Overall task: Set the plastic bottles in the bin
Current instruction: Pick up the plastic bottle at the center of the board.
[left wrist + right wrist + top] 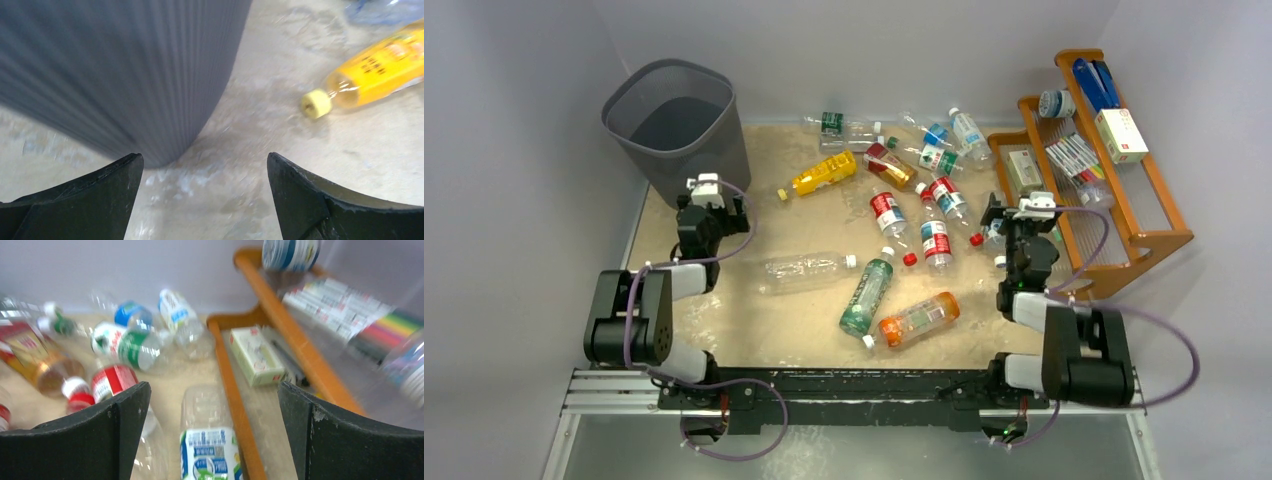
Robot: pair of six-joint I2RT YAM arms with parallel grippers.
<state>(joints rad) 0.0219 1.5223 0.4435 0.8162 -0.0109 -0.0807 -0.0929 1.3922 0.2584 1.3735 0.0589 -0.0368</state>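
Several plastic bottles lie scattered on the table: a yellow one (824, 173), a clear one (804, 270), a green one (867, 295), an orange one (917, 320) and red-labelled ones (887, 212). The dark grey bin (679, 125) stands upright at the far left. My left gripper (706, 190) hangs open just in front of the bin's wall (125, 75), nothing between its fingers (110, 200); the yellow bottle (370, 75) lies to its right. My right gripper (1024, 208) is open over a clear bottle with a white, blue and green label (210, 445), which lies against the rack's edge.
An orange wooden rack (1124, 230) with boxes and pens stands at the right, its rail (235, 405) running between my right fingers. White walls close in the table at the back and both sides. More bottles (130, 345) cluster behind the right gripper.
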